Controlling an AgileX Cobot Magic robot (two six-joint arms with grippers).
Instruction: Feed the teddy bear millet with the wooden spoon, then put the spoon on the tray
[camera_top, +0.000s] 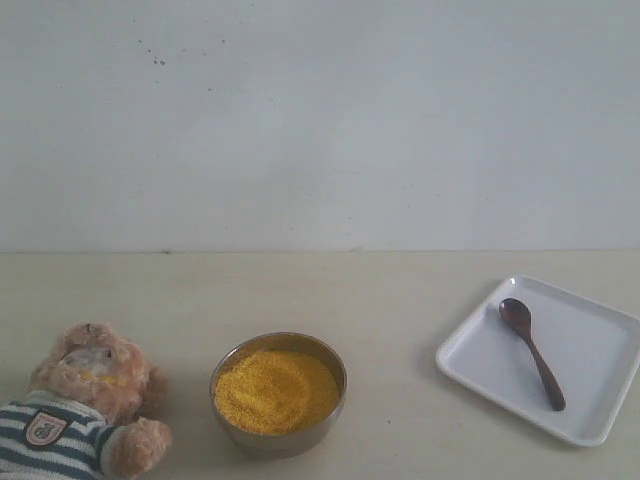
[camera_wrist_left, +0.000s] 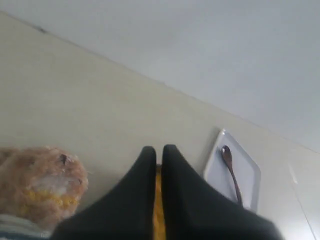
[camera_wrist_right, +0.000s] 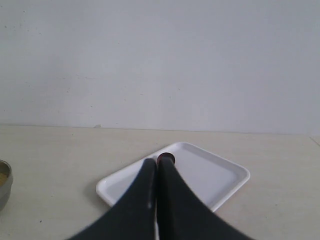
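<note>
With left pincer and right pincer pressed together and empty, the light, stiff wooden spoon likely suits a mid-handle pinch.

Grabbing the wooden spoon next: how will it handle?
Probably stiff and light: the wooden spoon is slim solid wood. Lying flat on the smooth tray, its thin handle may skid or twist when pinched.
</note>
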